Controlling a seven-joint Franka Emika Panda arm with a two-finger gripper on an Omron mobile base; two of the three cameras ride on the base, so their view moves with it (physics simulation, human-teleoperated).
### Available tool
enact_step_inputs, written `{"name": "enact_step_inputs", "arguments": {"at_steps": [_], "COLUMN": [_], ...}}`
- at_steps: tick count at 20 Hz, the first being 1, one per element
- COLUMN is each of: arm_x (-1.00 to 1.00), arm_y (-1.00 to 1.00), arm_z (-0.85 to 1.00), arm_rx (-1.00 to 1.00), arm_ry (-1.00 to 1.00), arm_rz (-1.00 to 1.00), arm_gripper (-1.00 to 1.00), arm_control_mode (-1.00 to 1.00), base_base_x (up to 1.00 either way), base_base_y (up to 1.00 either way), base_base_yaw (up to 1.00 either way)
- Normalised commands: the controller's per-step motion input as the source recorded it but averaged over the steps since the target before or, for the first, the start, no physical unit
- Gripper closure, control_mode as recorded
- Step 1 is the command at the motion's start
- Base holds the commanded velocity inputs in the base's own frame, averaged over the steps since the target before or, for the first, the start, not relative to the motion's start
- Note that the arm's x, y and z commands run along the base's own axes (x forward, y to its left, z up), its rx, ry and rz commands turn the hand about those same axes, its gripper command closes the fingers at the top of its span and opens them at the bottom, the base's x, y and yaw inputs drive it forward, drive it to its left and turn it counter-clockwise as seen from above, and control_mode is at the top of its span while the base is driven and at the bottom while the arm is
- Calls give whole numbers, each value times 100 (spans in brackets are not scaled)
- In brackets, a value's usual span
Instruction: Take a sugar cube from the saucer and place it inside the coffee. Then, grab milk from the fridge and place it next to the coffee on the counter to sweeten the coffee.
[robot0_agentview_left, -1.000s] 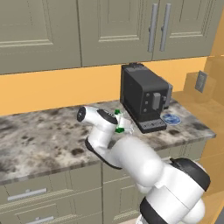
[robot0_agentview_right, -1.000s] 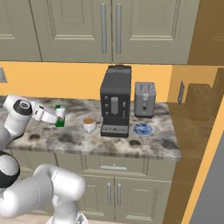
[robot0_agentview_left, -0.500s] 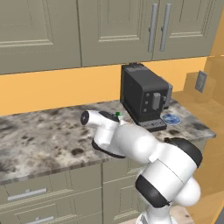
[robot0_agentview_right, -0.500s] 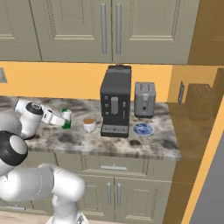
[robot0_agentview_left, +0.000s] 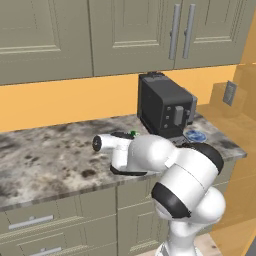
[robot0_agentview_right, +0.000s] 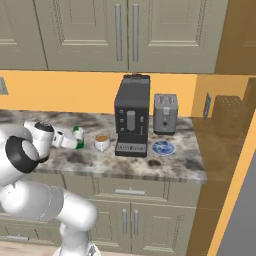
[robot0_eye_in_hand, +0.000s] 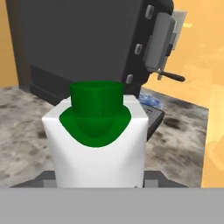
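My gripper (robot0_agentview_right: 73, 140) is shut on the milk (robot0_agentview_right: 78, 137), a small white container with a green cap. It hangs low over the counter (robot0_agentview_right: 170, 167), just left of the coffee (robot0_agentview_right: 102, 143), a white cup with brown liquid. In the hand view the milk (robot0_eye_in_hand: 98, 140) stands between my fingers, with the black coffee machine (robot0_eye_in_hand: 87, 43) close behind it. The blue-and-white saucer (robot0_agentview_right: 163, 147) lies right of the machine and shows again as the saucer (robot0_agentview_left: 195, 135). In the left base view my arm hides the cup, and the milk's green cap (robot0_agentview_left: 133, 133) peeks over it. The sugar cube and the fridge are out of view.
The black coffee machine (robot0_agentview_right: 132, 122) stands right beside the cup, and a silver toaster (robot0_agentview_right: 165, 114) is behind the saucer. Olive-grey cabinets hang above the counter. A tall wooden panel (robot0_agentview_right: 230, 115) bounds the counter on the right.
My arm has folded in and carried the milk a little to the right and down, closer to the coffee. The cup, the saucer and the machine have stayed put.
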Motion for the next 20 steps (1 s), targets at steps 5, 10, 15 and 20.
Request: {"name": "enact_step_inputs", "arguments": {"at_steps": [5, 10, 15, 20], "arm_x": [8, 2, 0, 0], "arm_y": [0, 0, 0, 1], "arm_z": [-12, -1, 4, 17], "arm_rx": [0, 0, 0, 0], "arm_ry": [-8, -1, -4, -8], "arm_rz": [0, 0, 0, -1], "arm_gripper": [-100, -100, -100, -100], "arm_control_mode": [-100, -100, -100, -100], "base_base_x": [0, 0, 0, 0], "base_base_y": [0, 0, 0, 0], "base_base_yaw": [0, 0, 0, 0]}}
